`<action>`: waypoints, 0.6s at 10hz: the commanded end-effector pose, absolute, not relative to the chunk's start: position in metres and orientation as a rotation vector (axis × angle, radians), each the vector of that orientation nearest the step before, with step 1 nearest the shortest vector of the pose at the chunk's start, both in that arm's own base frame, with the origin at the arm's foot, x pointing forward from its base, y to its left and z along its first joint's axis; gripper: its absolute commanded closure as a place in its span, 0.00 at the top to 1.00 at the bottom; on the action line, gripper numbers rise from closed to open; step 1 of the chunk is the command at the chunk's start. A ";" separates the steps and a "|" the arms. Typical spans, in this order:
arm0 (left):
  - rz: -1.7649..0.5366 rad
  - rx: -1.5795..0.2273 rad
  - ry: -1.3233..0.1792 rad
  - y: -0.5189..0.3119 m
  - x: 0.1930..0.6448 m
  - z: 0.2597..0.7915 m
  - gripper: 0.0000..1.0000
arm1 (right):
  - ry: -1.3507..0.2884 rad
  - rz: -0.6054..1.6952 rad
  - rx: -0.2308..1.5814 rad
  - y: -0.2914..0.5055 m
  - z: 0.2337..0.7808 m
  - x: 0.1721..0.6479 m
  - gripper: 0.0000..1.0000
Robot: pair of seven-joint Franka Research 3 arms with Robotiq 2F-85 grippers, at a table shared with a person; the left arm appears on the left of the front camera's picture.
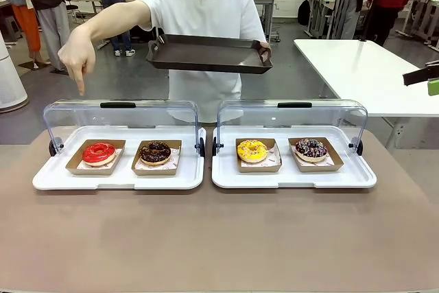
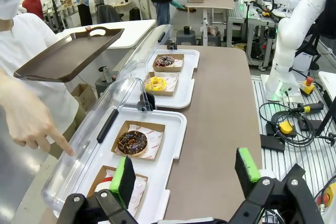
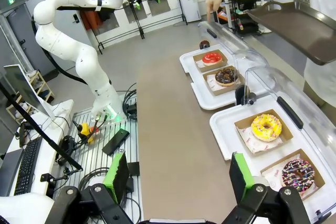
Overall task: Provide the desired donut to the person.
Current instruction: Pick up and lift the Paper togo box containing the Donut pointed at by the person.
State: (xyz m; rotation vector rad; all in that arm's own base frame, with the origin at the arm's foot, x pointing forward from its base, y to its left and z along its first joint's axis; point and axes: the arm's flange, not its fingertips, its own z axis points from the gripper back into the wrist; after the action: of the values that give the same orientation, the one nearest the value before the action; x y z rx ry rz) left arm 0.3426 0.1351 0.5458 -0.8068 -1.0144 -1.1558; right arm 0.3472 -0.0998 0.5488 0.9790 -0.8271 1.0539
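The person (image 1: 206,12) stands across the table, holding a dark tray (image 1: 209,54) in one hand. The other hand (image 1: 79,60) points a finger down over the open lid above the red donut (image 1: 99,152). Beside it in the same case lies a chocolate donut (image 1: 156,152). The right case holds a yellow donut (image 1: 252,150) and a dark sprinkled donut (image 1: 311,148). My left gripper (image 2: 185,174) hangs open above the table's near left end, its finger partly hiding the red donut (image 2: 107,182). My right gripper (image 3: 178,176) is open too, off the yellow donut (image 3: 266,127).
Each pair of donuts sits in brown paper boats on a white display tray (image 1: 120,182) (image 1: 295,182), whose clear lids (image 1: 120,118) (image 1: 291,116) stand raised at the far side. The brown tabletop (image 1: 219,238) stretches in front. A white table (image 1: 363,66) stands at the back right.
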 end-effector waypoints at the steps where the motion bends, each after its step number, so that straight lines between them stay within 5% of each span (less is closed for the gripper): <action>1: -1.158 -0.809 -1.033 0.136 0.344 0.547 1.00 | -0.834 1.057 0.991 -0.100 0.549 0.348 1.00; 6: -1.158 -0.809 -1.033 0.136 0.344 0.547 1.00 | -0.834 1.057 0.991 -0.100 0.549 0.348 1.00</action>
State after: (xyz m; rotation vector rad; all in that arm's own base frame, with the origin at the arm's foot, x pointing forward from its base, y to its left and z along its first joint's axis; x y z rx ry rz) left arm 0.3426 0.1351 0.5458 -0.8069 -1.0143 -1.1559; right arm 0.3473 -0.0998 0.5488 0.9791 -0.8270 1.0538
